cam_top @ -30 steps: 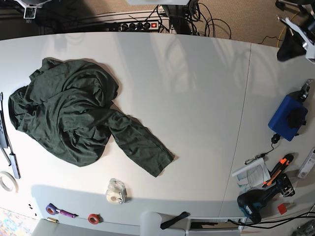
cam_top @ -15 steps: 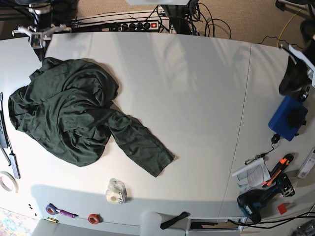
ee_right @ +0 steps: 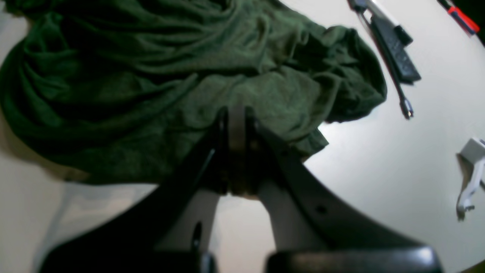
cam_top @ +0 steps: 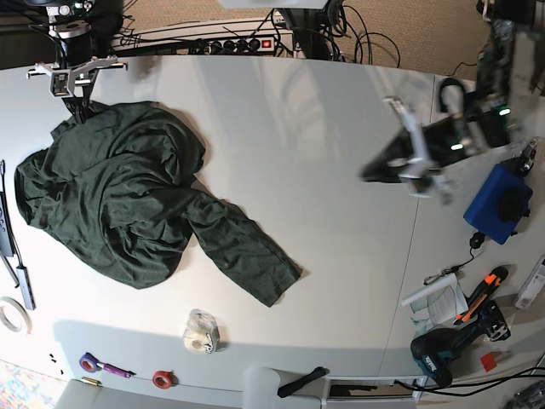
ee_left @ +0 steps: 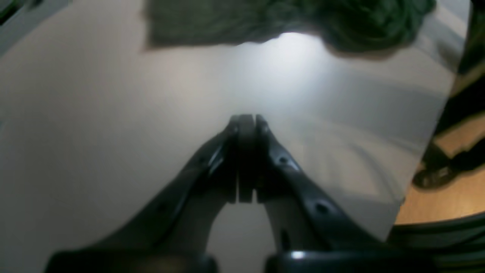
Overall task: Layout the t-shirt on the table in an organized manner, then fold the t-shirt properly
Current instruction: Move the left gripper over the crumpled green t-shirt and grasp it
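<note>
The dark green t-shirt [cam_top: 128, 196] lies crumpled on the left half of the white table [cam_top: 306, 153], one sleeve stretching toward the front middle. My right gripper [cam_top: 79, 109] is shut, high over the shirt's far-left edge. In the right wrist view its closed tips [ee_right: 237, 112] are over the bunched fabric [ee_right: 159, 76], with nothing seen between them. My left gripper [cam_top: 372, 174] is shut and blurred above bare table right of centre. In the left wrist view its tips [ee_left: 246, 119] point toward the shirt [ee_left: 265, 17], well short of it.
A black tool [cam_top: 10, 247] and a tape roll [cam_top: 10, 315] lie at the left edge. A clear tape bundle [cam_top: 202, 331], a red roll [cam_top: 162, 378] and a purple item [cam_top: 89, 362] sit near the front. A blue box [cam_top: 498, 203] and a drill [cam_top: 443, 349] are at the right.
My right gripper has moved in high over the shirt's far-left edge. My left arm has swung from the far right in over the table toward the middle. The shirt has not moved.
</note>
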Motion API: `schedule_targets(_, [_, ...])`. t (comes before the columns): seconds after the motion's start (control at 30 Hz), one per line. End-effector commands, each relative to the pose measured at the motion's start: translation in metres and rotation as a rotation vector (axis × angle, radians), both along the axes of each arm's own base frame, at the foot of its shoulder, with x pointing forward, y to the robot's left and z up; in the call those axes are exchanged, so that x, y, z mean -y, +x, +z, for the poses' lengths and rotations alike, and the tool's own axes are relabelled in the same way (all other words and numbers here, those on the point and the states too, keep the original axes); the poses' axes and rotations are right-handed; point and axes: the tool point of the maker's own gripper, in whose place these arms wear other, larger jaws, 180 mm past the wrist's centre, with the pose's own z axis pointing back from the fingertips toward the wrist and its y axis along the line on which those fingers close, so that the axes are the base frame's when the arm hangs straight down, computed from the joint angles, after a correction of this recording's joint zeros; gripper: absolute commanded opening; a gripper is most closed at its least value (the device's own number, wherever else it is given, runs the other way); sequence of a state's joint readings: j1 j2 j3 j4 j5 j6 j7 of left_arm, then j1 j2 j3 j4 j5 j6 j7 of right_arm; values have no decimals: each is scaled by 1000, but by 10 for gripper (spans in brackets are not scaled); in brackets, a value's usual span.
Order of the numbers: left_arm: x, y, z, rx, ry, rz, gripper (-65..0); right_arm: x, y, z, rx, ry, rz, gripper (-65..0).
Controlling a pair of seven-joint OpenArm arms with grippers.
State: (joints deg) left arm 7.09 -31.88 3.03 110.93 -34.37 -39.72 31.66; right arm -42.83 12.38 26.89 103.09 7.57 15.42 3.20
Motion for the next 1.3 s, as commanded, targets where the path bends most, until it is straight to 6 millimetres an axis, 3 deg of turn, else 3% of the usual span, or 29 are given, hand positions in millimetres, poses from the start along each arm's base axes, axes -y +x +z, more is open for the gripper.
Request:
schedule_targets(0.0, [15, 4, 18, 57, -51, -37, -650, 5, 3, 10, 29, -18, -2, -650])
schedule_targets(0.23, [109, -11, 38, 148, -180, -188, -650, 42, -15, 3, -27, -78, -228, -632])
schedule_targets(0.33, [137, -8, 45, 209, -202, -155, -649, 61, -29, 10, -6, -101, -328, -465])
schedule_targets(0.4, [152, -11, 52, 238, -230, -152, -594, 74, -38, 16, 10, -120, -389, -423])
schedule_targets(0.6, [190, -37, 64, 242, -310, -235, -349, 104, -50, 37, 46, -172, -481, -423])
schedule_targets(0.7, [206, -39, 58, 236, -295, -249, -297, 105, -51, 38, 48, -177, -484, -423])
schedule_targets(1.0, [241, -6, -6, 156, -132, -226, -298, 105, -33, 47, 113, -164, -490, -423])
schedule_targets(1.1, [255, 14, -8, 142, -118, -219, -298, 105, -30, 47, 120, -158, -491, -423])
schedule_targets(1.27, [292, 39, 5, 126, -103, -231, -298, 104, -28, 47, 125, -150, -496, -423])
